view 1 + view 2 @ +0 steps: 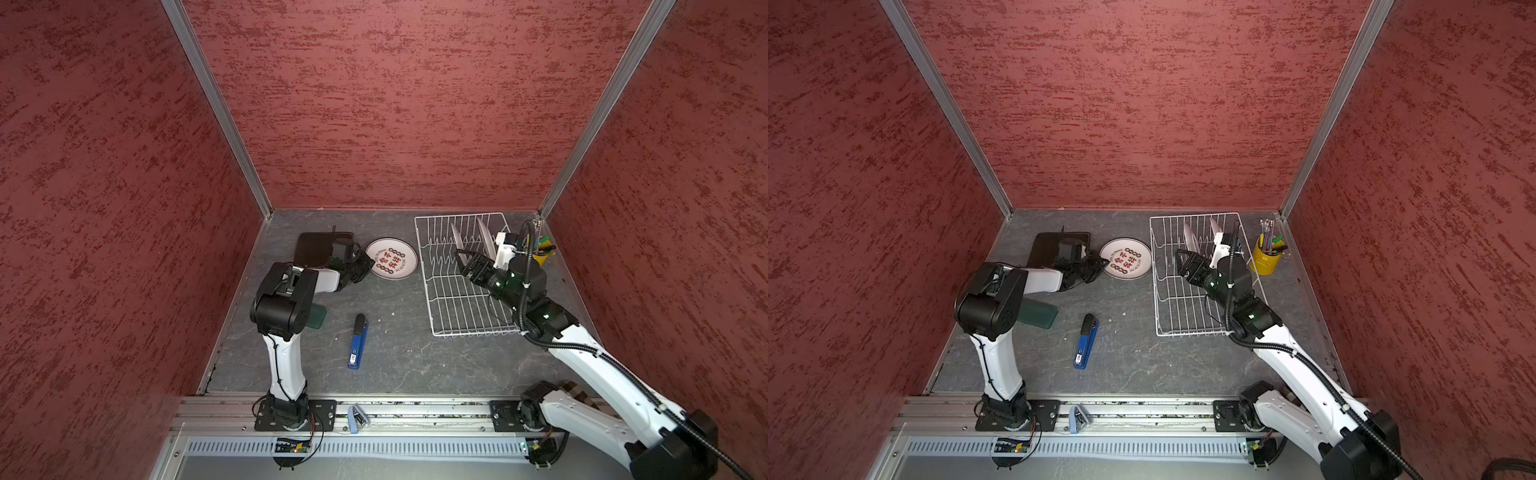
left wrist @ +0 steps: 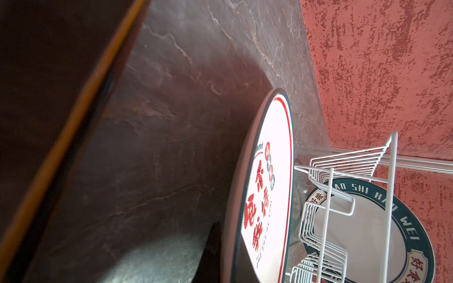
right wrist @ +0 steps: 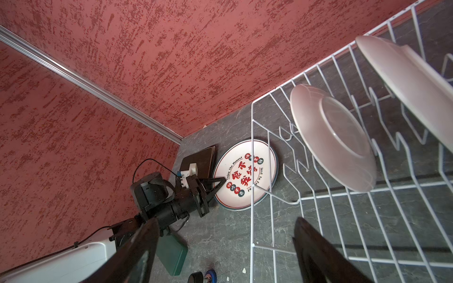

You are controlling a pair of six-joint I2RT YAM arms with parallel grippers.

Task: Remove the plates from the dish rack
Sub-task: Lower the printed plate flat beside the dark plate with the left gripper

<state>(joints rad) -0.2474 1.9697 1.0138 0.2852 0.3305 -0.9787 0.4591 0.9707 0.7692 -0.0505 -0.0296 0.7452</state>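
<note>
On the tabletop [image 1: 399, 320], empty right fingers [image 1: 463, 258] gape near the dish rack's [image 1: 427, 286] upright plates [image 3: 331, 137]; left fingers [image 3: 217, 182] grip flat plate's rim.

Top views look down over the table [image 1: 395, 316] — wrist cameras, low, seemingly tilted, share the dish rack [image 3: 348, 193].

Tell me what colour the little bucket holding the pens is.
The bucket is yellow; it shows best in a top view.

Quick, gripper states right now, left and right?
Left gripper: closed on the rim of the round white red-lettered plate.
Right gripper: open, empty, over the white wire dish rack.
</note>
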